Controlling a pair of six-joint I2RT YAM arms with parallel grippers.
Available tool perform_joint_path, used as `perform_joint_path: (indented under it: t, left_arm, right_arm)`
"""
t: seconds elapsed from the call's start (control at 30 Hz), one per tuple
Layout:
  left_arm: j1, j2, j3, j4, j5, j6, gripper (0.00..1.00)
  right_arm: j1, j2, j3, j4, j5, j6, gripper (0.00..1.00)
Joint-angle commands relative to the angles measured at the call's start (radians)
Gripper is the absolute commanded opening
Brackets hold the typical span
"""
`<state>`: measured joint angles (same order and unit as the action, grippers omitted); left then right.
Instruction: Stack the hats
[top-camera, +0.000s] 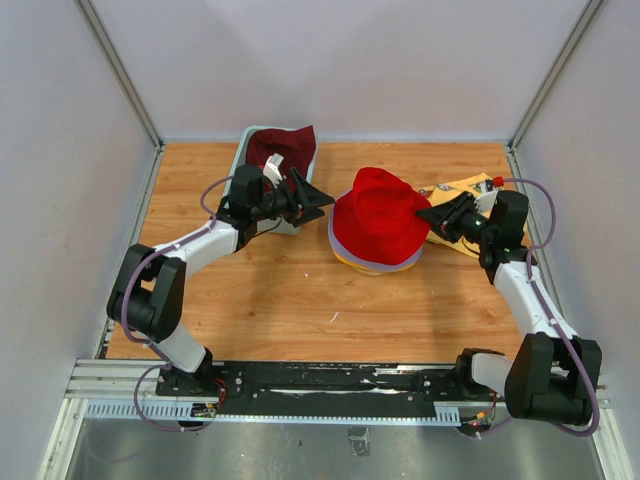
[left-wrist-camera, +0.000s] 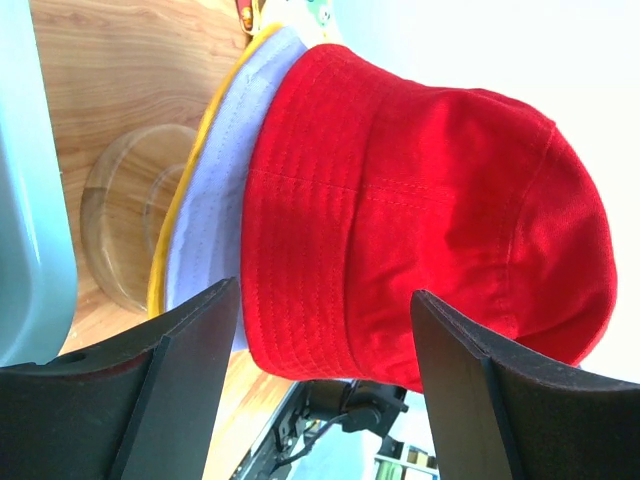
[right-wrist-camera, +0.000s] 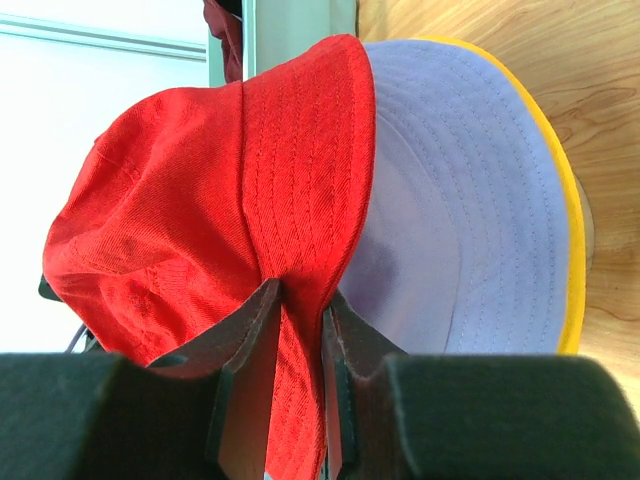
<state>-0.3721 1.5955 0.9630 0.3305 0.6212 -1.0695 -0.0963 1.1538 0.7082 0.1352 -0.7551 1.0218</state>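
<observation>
Top external view: a red hat (top-camera: 378, 215) sits uppermost on a stack at the middle of the wooden table (top-camera: 300, 310), over a lavender hat (top-camera: 343, 247) and a yellow hat (top-camera: 352, 264), of which only the brims show. A maroon hat (top-camera: 285, 148) lies in the teal tub (top-camera: 240, 165) at the far left. The left gripper (top-camera: 318, 197) is just left of the stack and the right gripper (top-camera: 425, 212) is at its right edge, in front of a yellow cloth (top-camera: 455, 188). Left wrist view: the left fingers (left-wrist-camera: 190, 350) are spread wide with nothing between them, the red hat's crown beyond them and a round clear base (left-wrist-camera: 120, 220) under the stack. Right wrist view: the right fingers (right-wrist-camera: 255, 340) are nearly together, pinching the red hat's brim.
</observation>
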Motion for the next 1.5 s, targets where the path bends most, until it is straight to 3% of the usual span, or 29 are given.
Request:
perform_joint_path:
  t: [0.0,0.53,1.2,1.3,1.4,1.47]
  left_arm:
    - [-0.025,0.056,0.0,0.091,-0.011,-0.033,0.74]
    - [-0.06,0.151,-0.013,0.191,-0.032,-0.097,0.71]
    - [-0.068,0.134,-0.013,-0.018,-0.142,-0.005,0.7]
    - [-0.068,0.119,-0.036,0.015,-0.145,-0.036,0.62]
    - [-0.068,0.096,-0.065,0.052,-0.154,-0.075,0.42]
    - [-0.068,0.081,-0.094,0.1,-0.159,-0.115,0.36]
  right_arm:
    - [-0.014,0.011,-0.019,0.023,0.026,-0.011,0.23]
    - [-0.013,0.004,-0.019,0.025,0.026,-0.003,0.24]
    - [-0.013,0.003,0.0,0.001,0.03,-0.01,0.24]
    - [-0.011,0.005,0.001,0.001,0.03,-0.01,0.24]
    - [-0.011,0.006,0.004,0.0,0.03,-0.01,0.24]
    - [-0.01,0.007,0.004,-0.001,0.028,-0.011,0.24]
